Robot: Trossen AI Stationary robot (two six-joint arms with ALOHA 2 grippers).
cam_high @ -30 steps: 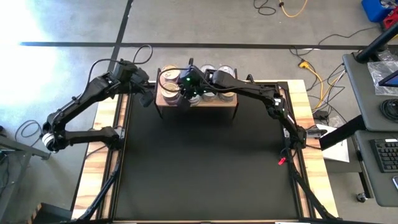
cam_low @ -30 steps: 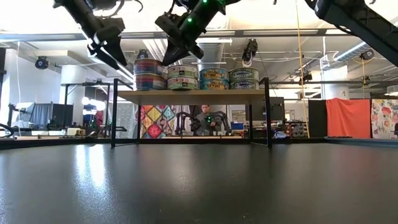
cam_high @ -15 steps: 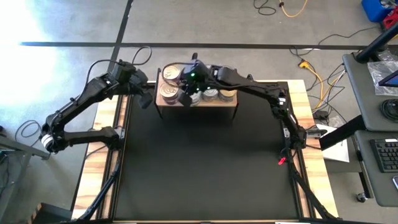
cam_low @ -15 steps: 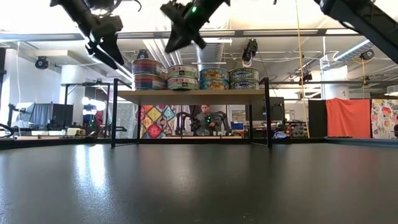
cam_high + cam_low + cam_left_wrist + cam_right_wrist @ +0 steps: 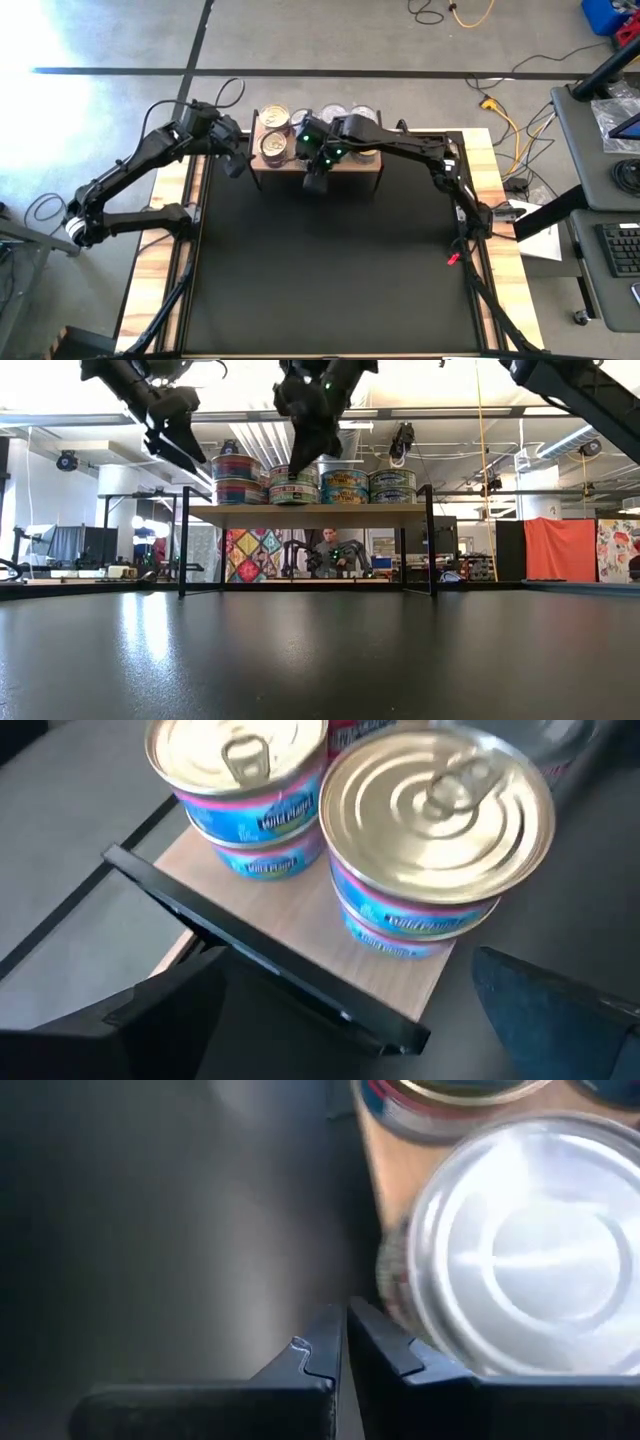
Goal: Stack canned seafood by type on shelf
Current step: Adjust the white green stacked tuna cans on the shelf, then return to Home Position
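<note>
Tins upright on shelf, long axis 9-to-3. Left tool apart; right tool together, empty. Black surface; workshop behind.

I'm driving this from afar in a robotics lab: exposed ceiling ducts at 12 o'clock, another arm rig with a seated person behind, cables across concrete floor at 2 o'clock.

You see tins of shiny metal with ridged gold lids and glossy printed paper bands. The shelf is pale, smooth, matt wood edged by a black metal frame. At six o'clock of it the table is a black mat with a faint sheen.
</note>
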